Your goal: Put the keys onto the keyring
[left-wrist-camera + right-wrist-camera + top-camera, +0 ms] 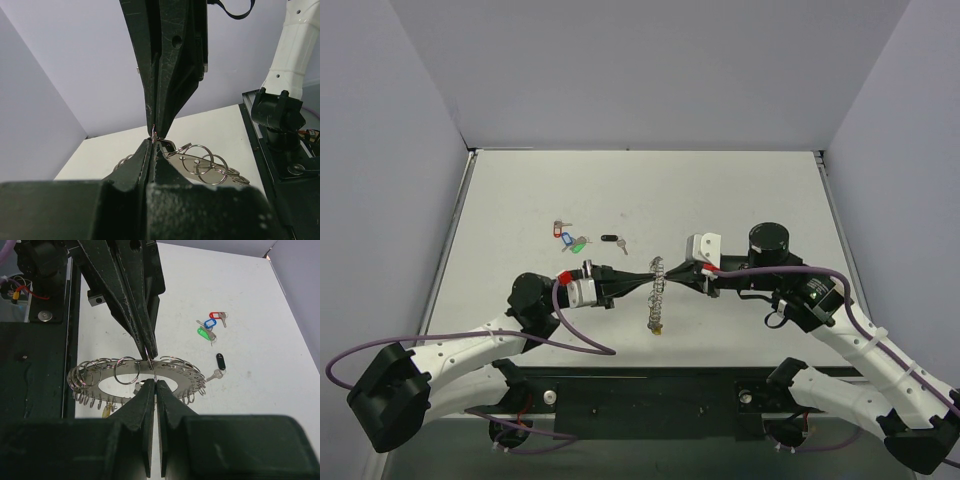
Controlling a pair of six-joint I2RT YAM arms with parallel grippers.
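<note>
The keyring [658, 293] is a flat silver loop fringed with many small rings, held in the air between both grippers. My left gripper [644, 281] is shut on its upper rim. My right gripper [672, 275] is shut on the same spot, tip to tip with the left. In the right wrist view the keyring [125, 371] lies across my shut gripper [155, 383]. A yellow tag [106, 411] hangs from it. In the left wrist view my gripper [152, 140] pinches a small ring beside more rings [200, 160]. Keys with red [215, 315], blue [210, 323], green [202, 333] and black [220, 360] tags lie on the table.
The loose keys lie in a group [570, 238] on the white table [740, 190], left of centre and behind the grippers; the black-tagged key [611, 239] is nearest the keyring. Grey walls close the table's sides and back. The black base plate [650, 395] runs along the near edge.
</note>
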